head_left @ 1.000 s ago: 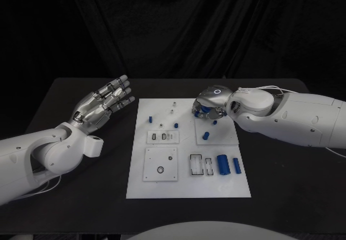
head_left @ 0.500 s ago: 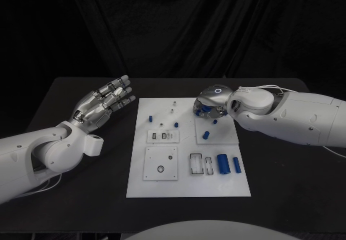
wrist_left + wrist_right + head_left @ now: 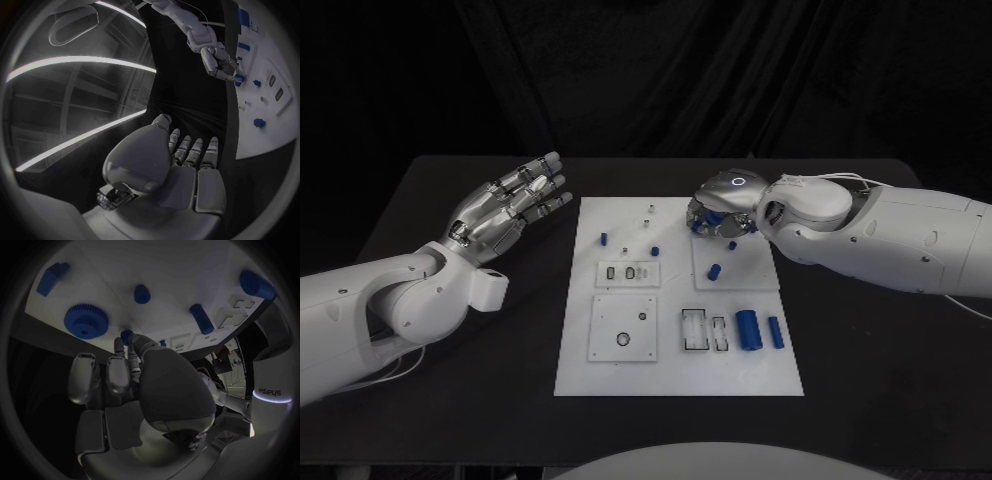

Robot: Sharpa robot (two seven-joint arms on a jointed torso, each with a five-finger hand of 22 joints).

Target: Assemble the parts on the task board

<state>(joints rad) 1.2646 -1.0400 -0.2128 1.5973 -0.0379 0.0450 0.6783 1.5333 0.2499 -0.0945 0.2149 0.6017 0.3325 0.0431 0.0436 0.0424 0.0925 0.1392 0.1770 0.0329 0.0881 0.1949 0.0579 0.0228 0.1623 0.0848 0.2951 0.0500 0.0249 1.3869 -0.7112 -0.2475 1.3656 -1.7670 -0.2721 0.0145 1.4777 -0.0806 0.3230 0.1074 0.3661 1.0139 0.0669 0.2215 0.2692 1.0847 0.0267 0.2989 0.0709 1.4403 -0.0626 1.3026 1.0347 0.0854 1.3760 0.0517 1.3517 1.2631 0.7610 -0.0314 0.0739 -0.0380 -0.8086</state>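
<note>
Hands unmoved: left hand (image 3: 506,208) open, empty; right hand (image 3: 718,216) pinching blue part (image 3: 127,335).

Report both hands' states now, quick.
Left hand: open, fingers spread, holding nothing, beside the task board.
Right hand: over the board's far end, fingertips pinching a small blue part.
</note>
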